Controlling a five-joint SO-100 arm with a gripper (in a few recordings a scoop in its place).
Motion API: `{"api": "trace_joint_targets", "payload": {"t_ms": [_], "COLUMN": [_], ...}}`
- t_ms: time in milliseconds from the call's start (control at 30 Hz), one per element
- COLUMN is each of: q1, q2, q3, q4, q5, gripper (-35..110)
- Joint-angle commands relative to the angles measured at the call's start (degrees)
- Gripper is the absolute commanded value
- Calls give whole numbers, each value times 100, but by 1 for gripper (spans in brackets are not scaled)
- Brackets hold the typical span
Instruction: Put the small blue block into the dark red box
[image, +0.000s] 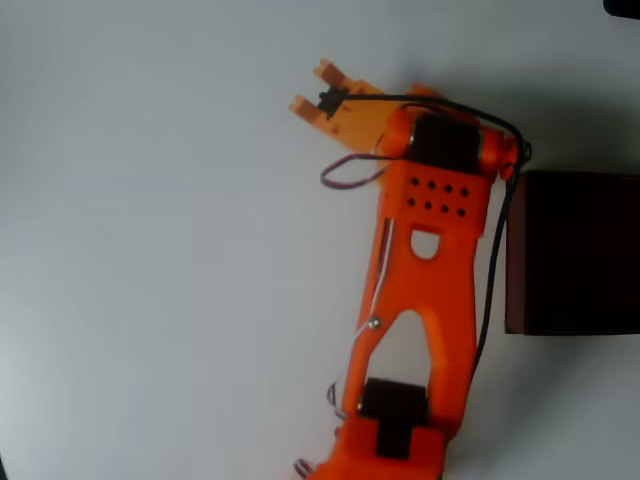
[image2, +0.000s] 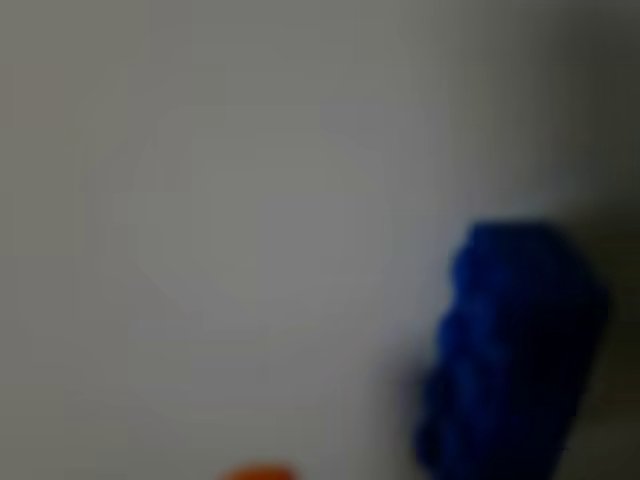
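1. Overhead view: orange arm (image: 420, 290) runs up from the bottom edge, and the pincer (image: 318, 90) sits at its top end, pointing almost straight down over the white table (image: 150, 250).
2. Pincer state: the finger tips are hidden under the wrist from overhead, but the jaws are part open, so it reads as released and holding nothing.
3. Small blue block (image2: 515, 350): wrist view has it on the table, low at about 4 o'clock in frame, blurred and very close to the camera. Its long axis runs roughly 12 to 6, tilted slightly.
4. An orange sliver at the bottom edge of the wrict view lies at 8 o'clock from the block, apart from it. I can't tell which part of the pincer it is.
5. Key offset, my judgement: the block sits off to the right of the pincer line, so the pincer needs to shift that way before closing.
6. Dark red box (image: 575, 250): at 3 o'clock in the overhead view, just beside the arm's upper link and apart from the pincer tips.
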Motion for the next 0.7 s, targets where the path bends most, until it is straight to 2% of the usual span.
{"api": "trace_joint_targets", "payload": {"t_ms": [0,200,367,433,500,533,567,667], "q1": [53,229,343,439,501,527,527,571], "q2": [-123,-791,-1679,-2268,-3375,-3735,-3700,-3929], "q3": [-650,-1468,-2812,-3779,-5810,-6354,-6135,-6100], "q4": [272,571,1107,1547,2338,2417,2399,2391], "q5": [-53,-88,-132,-149,-141,-141,-97,-114], "gripper": [23,23,23,23,23,22,22,7]}}
